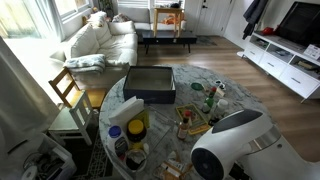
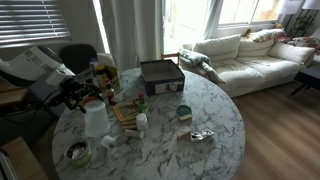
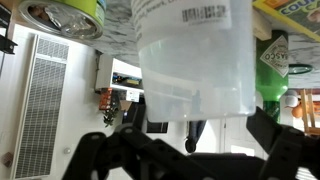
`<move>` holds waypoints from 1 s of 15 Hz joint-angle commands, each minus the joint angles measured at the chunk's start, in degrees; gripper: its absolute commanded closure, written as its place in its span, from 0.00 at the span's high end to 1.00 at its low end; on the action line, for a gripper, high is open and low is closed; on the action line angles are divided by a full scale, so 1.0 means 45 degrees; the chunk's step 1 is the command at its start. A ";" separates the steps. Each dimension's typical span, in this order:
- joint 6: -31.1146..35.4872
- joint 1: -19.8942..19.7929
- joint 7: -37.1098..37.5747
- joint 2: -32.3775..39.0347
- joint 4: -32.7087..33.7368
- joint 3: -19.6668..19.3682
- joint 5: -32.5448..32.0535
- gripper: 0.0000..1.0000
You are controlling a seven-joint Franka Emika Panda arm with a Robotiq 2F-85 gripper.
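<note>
- The gripper (image 3: 188, 135) has its jaws spread wide; in the wrist view one dark finger shows on each side of the frame.
- Straight ahead, centred in the gap, stands a translucent white plastic jug (image 3: 190, 60) with a barcode label.
- The jug's long axis runs upright, crossing the line between the fingers; whether the pads touch its walls cannot be told.
- A tin can (image 3: 62, 14) sits just beside the jug on one side, a green bottle (image 3: 276, 62) on the other.
- In an exterior view, the jug stands among clutter near the edge of the round marble table (image 2: 205, 112), well apart from the black box (image 2: 160, 74).
</note>
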 commanded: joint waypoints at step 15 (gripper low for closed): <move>0.5191 -0.0914 -0.6751 -0.0895 -0.0786 -0.0993 0.3836 1.00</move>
